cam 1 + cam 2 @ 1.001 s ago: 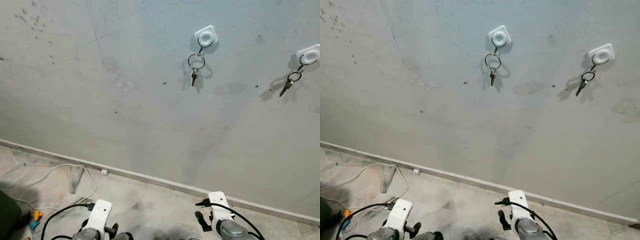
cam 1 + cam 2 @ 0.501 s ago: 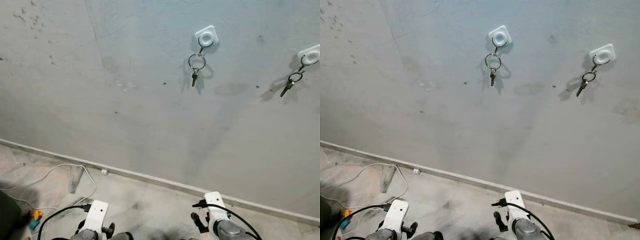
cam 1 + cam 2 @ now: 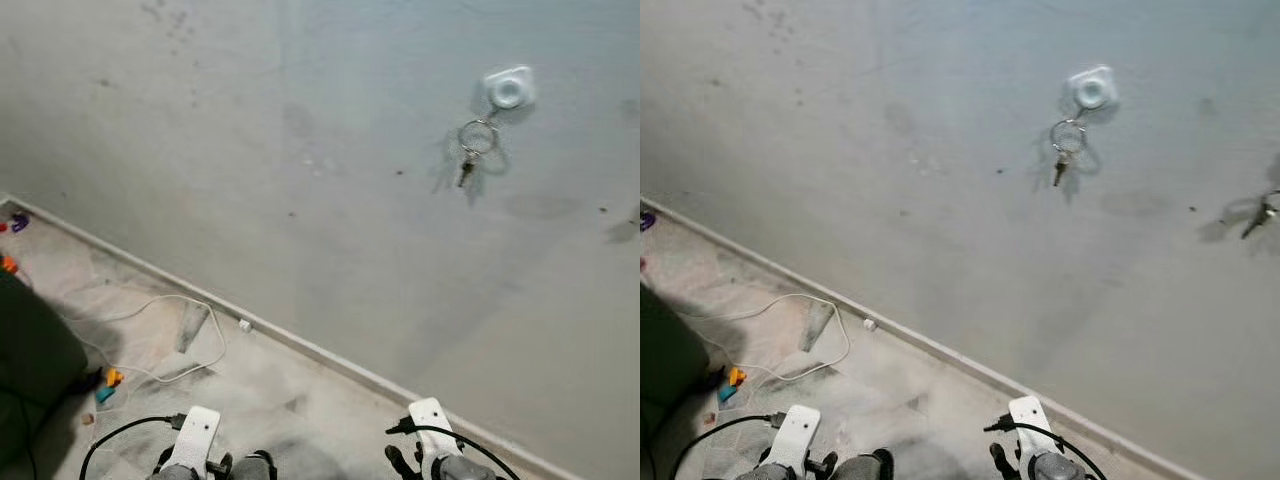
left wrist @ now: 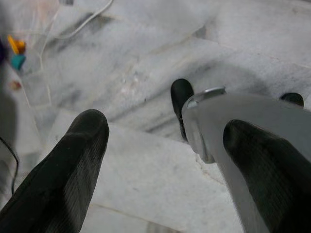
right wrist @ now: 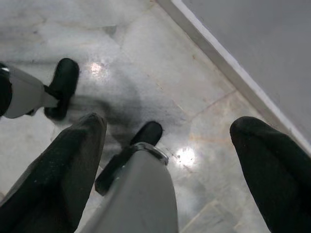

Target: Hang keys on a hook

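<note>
A white square hook (image 3: 507,88) is stuck high on the grey wall, and a key ring with a small key (image 3: 472,148) hangs from it. Further right another key (image 3: 1260,212) hangs at the picture's edge, its hook out of frame. Both arms hang low in front of me, with their white wrists (image 3: 195,440) (image 3: 430,425) at the bottom of the picture, far below the hooks. My left gripper (image 4: 165,160) is open over the marble floor and holds nothing. My right gripper (image 5: 170,165) is open too, with nothing between its fingers.
A white skirting board (image 3: 300,345) runs along the foot of the wall. A white cable (image 3: 150,315) loops on the marble floor at the left, near small coloured bits (image 3: 105,385) and a dark bulky object (image 3: 30,370). My own legs and black feet (image 5: 60,87) show below the grippers.
The whole picture has shifted and tilted: the camera has turned left, so the hooks sit further right and more floor shows at the left. Both arms still hang low.
</note>
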Robot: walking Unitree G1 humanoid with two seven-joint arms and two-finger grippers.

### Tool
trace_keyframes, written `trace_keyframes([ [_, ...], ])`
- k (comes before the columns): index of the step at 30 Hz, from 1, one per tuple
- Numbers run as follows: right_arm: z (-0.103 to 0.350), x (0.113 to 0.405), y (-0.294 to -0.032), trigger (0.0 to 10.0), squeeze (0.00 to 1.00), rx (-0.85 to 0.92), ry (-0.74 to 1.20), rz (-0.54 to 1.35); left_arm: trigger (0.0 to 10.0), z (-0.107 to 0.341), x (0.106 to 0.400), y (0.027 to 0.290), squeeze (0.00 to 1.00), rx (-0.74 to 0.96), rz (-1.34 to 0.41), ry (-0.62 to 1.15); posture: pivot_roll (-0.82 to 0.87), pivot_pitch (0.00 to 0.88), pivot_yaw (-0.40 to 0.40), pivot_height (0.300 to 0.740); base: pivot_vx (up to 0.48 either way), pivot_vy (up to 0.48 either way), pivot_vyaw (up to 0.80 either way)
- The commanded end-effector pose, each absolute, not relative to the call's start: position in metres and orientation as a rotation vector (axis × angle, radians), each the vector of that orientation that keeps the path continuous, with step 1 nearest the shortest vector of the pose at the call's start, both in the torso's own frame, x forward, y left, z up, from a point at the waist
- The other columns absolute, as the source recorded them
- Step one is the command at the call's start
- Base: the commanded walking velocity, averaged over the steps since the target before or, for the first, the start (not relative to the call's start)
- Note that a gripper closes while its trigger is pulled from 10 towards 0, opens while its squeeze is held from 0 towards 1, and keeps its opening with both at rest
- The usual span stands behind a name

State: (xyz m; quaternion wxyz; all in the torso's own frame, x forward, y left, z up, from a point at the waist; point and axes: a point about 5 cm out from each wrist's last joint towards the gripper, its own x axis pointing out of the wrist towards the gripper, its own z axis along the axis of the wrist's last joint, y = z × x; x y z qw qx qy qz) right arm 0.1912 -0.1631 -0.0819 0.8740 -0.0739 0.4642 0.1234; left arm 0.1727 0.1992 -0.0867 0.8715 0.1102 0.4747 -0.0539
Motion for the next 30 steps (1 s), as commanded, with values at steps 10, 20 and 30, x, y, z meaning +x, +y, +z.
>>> trace_keyframes([
  [10,-0.085,0.185,-0.160,10.0,0.00,-0.159,0.998,0.288,10.0,-0.090,0.165,0.201,0.00,0.242,-0.102,1.023,0.04,0.126,-0.021,0.740,0.000,0.000,0.80],
  [20,-0.086,0.183,-0.159,10.0,0.00,-0.160,1.008,0.292,10.0,-0.089,0.166,0.205,0.00,0.266,-0.088,1.018,0.04,0.126,-0.014,0.740,0.000,0.000,0.80],
  [30,-0.087,0.182,-0.159,10.0,0.00,-0.141,1.009,0.277,10.0,-0.068,0.201,0.219,0.00,0.318,-0.021,0.877,0.04,0.139,-0.018,0.740,0.000,0.000,0.80],
])
